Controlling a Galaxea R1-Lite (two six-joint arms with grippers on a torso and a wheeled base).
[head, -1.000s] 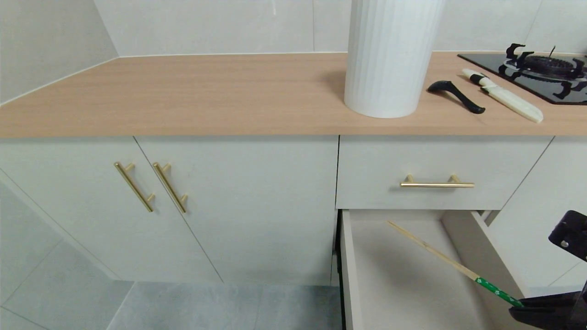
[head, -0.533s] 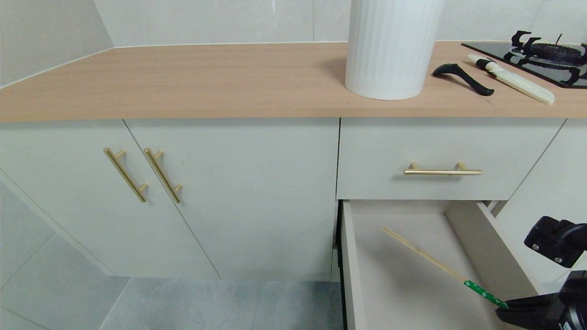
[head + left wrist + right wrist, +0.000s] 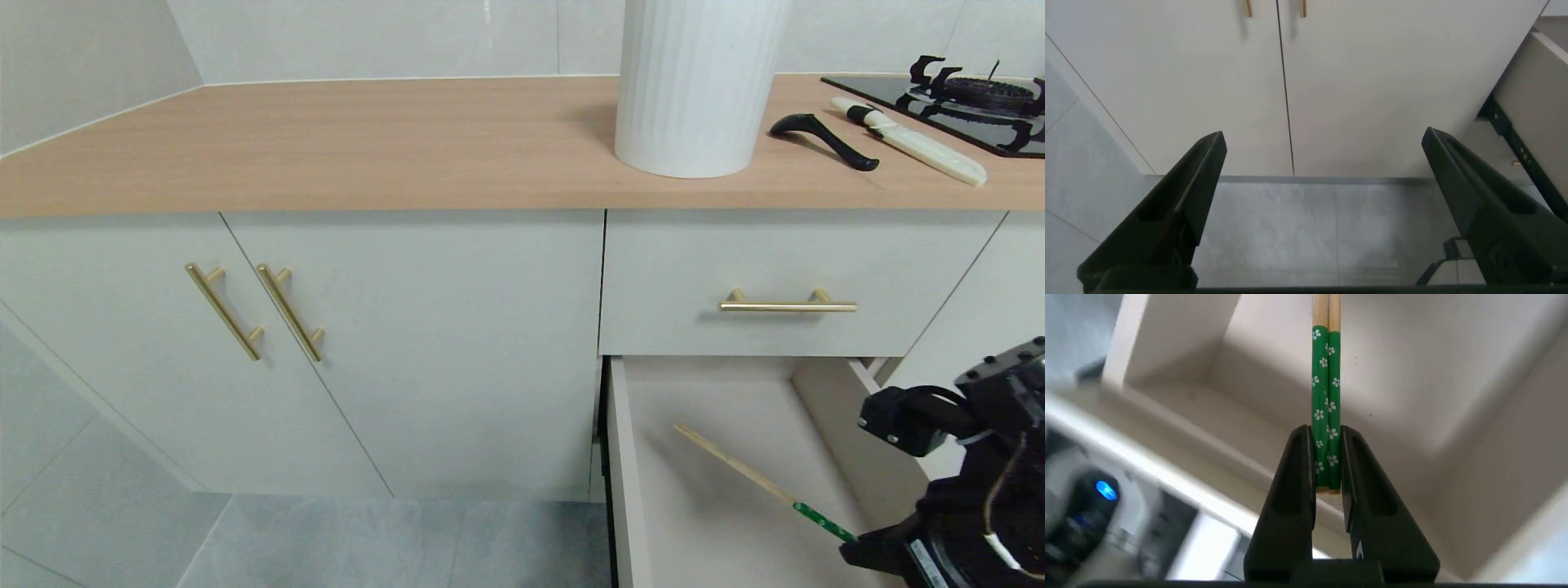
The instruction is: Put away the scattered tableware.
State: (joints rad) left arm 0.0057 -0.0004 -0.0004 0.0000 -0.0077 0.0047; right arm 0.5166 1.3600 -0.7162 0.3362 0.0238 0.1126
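While the right gripper (image 3: 1327,443) pinches the green end of the chopsticks (image 3: 763,482) tight, their bare wooden tips point into the open drawer (image 3: 624,457), low over its floor. I cannot tell if the tips touch the floor yet. The job now, I think, is to lay the sticks down inside the drawer. To do it well, the gripper should go down slowly until the sticks lie almost flat on the drawer floor. It should stay away from the drawer walls, because it hangs at the front of the drawer, close to the right wall. The two sticks sit side by side between the fingers, so the fingers should open only when the sticks are very low. If they drop from high up, they could bounce, roll apart or end up across the drawer's edge. After letting go, the gripper should lift straight up and back out the front, so it does not bump the shut drawer (image 3: 788,327) just above the open one. The left gripper (image 3: 1323,143) is spread wide and holds nothing. It waits off to the left of the drawer, facing the cupboard doors (image 3: 1282,73). On the counter (image 3: 367,139) above the drawer lie a knife (image 3: 910,151) and a black-handled tool (image 3: 824,140), which likely go in next.
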